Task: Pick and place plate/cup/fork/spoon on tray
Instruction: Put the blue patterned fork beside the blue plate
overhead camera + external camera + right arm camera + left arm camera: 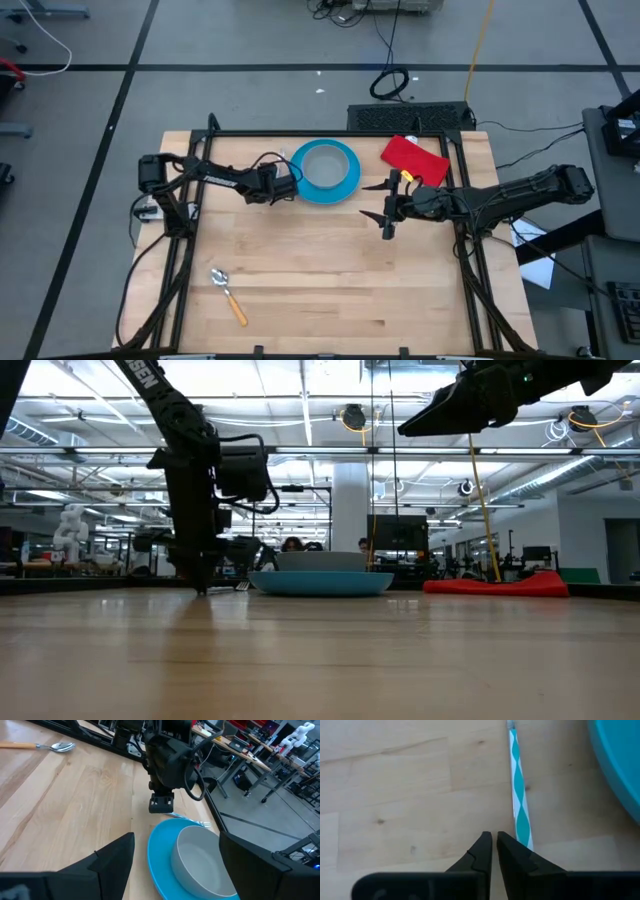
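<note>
The blue plate (325,170) lies flat on the wooden table toward its far side, and the pale grey cup (324,165) stands in it. The slim fork (519,795) lies flat on the table along the plate's left rim, its tines (201,824) by the rim. My left gripper (492,839) is shut and points steeply down just beside the fork's handle, low over the table (203,588). My right gripper (372,200) hangs open and high, right of the plate. The orange-handled spoon (228,293) lies near the table's near-left corner. The tray is out of view. My left gripper's shut fingers (510,850) come from above at a slant and stand close beside the fork's handle (524,832), with nothing between them. Whether the outer side of one finger touches the handle, I cannot tell.
A red cloth-like rectangle (413,160) lies at the far right of the table, behind my right arm. A black frame (200,160) runs along the table's edges. Bare wood stretches across the middle and near side (330,280).
</note>
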Available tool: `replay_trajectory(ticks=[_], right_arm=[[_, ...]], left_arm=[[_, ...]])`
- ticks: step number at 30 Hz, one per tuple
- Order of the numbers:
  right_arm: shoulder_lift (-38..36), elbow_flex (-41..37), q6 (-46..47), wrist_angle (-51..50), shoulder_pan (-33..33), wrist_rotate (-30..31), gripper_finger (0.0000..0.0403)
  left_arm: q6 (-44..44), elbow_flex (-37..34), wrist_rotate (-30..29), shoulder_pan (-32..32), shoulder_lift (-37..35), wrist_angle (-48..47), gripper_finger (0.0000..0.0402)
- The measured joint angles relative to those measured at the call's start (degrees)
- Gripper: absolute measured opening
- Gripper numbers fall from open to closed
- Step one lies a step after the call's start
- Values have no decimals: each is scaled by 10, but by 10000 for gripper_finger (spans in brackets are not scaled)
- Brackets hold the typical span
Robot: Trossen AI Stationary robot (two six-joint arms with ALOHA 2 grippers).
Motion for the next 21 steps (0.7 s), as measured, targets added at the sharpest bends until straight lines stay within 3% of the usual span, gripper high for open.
replay_trajectory(ticks=[21], right_arm=[[0,0,0,0,0,0,279]], left_arm=[[0,0,-5,-6,-6,6,35]])
